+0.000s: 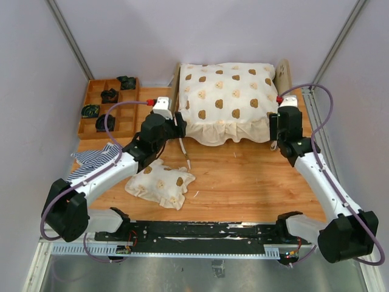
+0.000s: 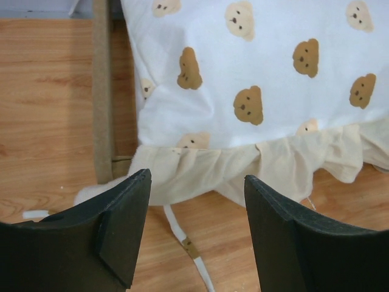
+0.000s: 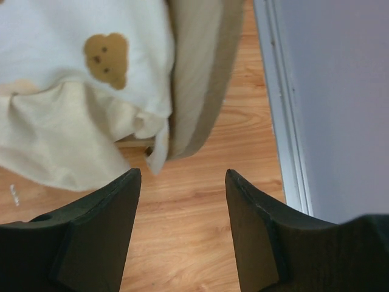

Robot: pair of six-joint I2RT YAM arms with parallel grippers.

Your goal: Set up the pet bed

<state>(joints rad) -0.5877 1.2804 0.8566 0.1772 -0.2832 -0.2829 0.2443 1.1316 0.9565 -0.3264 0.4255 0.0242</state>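
Top external view: the pet bed (image 1: 283, 74) stands at the far middle of the worktop (image 1: 243, 176), draped in a bear-print ruffled quilt (image 1: 226, 97). The left gripper (image 2: 197, 177) hangs at the bed's near left corner, jaws spread, gripping nothing. The right gripper (image 3: 182, 172) hangs at the near right corner, jaws likewise spread and empty. A matching pillow (image 1: 161, 180) lies beside the left arm.
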